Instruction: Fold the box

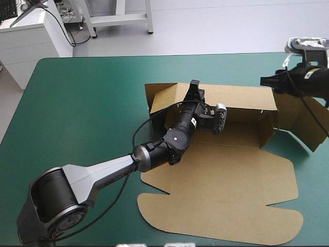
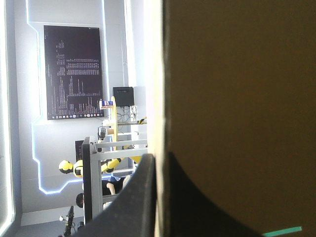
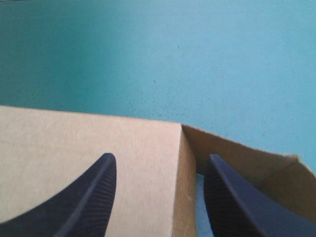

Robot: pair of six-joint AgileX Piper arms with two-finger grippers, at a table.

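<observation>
- Box (image 1: 226,175) sits right of centre on the teal-green worktop (image 1: 87,103). Its long axis runs left to right, the far wall is raised, and the broad lid lies flat toward the near edge.
- Left arm (image 1: 175,139) reaches across the flat lid to the far wall, and the left jaws pinch the wall's top edge toward its left end. The left wrist view shows the board's pale cut edge (image 2: 158,98) clamped between the two black fingers (image 2: 140,197), which are nearly closed.
- Right arm (image 1: 308,77) hangs over the box's right end and is the nearer arm to that end. Its jaws are spread apart and hold nothing.
- From the right wrist, the box's upright corner (image 3: 178,148) lies just ahead of the jaws and between them. The end flap (image 3: 247,158) splays outward beyond that corner.
- Judging by this layout, the next move depends on that corner. The right jaws face it directly, so the loose flap beside it looks like what they could fold in.
- The board is plain brown card, matte and stiff, with crisp creases. The lid's near edge has rounded tabs.
- The fingers are ribbed on their inner faces.
</observation>
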